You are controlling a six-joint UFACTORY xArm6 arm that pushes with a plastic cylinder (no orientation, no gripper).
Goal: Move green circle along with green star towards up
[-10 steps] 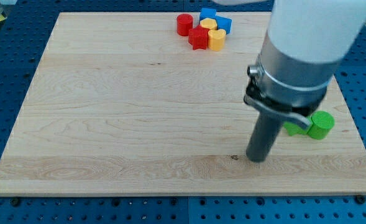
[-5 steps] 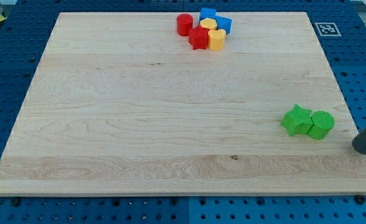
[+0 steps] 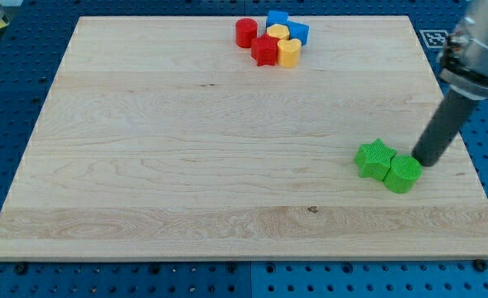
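Note:
The green star [image 3: 374, 159] and the green circle [image 3: 403, 174] lie touching on the wooden board [image 3: 186, 149] at the view's lower right, the circle to the right of and slightly below the star. My tip [image 3: 422, 161] rests on the board right against the circle's upper right side. The dark rod rises from it towards the view's upper right.
A cluster of blocks sits at the board's top edge: a red circle [image 3: 245, 32], a red star [image 3: 265, 51], two yellow blocks [image 3: 288, 52] and two blue blocks [image 3: 297, 31]. A marker tag [image 3: 436, 38] lies off the board's top right corner.
My tip moved from the board's right edge up and left onto the green circle's right side. The green star and circle have both slid left and slightly down.

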